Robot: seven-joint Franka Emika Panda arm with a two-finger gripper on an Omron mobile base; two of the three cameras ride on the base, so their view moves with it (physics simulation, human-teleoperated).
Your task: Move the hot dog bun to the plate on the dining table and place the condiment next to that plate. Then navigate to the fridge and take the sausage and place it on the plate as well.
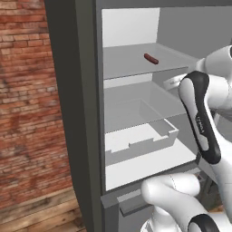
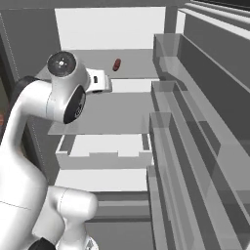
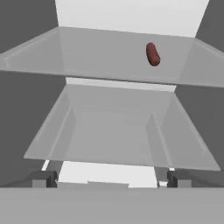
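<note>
The fridge point(image 1: 72, 90) stands open in front of me, with white shelves inside. A thin reddish-brown sausage point(image 1: 151, 59) lies alone on the upper shelf, toward its back right point(image 2: 116, 65). In the hand view the sausage point(image 3: 152, 54) sits high and right of centre. My gripper point(image 3: 110, 179) is open, its two dark fingertips point(image 3: 41, 178) spread wide with nothing between them. It hovers at the fridge opening, in front of and below the sausage's shelf. The hot dog bun, the plate, the condiment and the dining table are out of view.
Below the sausage's shelf come a glass shelf point(image 3: 118, 127) and a white drawer point(image 1: 140, 140). The open fridge door with its stacked bins point(image 2: 195, 122) runs along the right. A brick wall point(image 1: 27, 90) and wooden floor lie to the left of the fridge.
</note>
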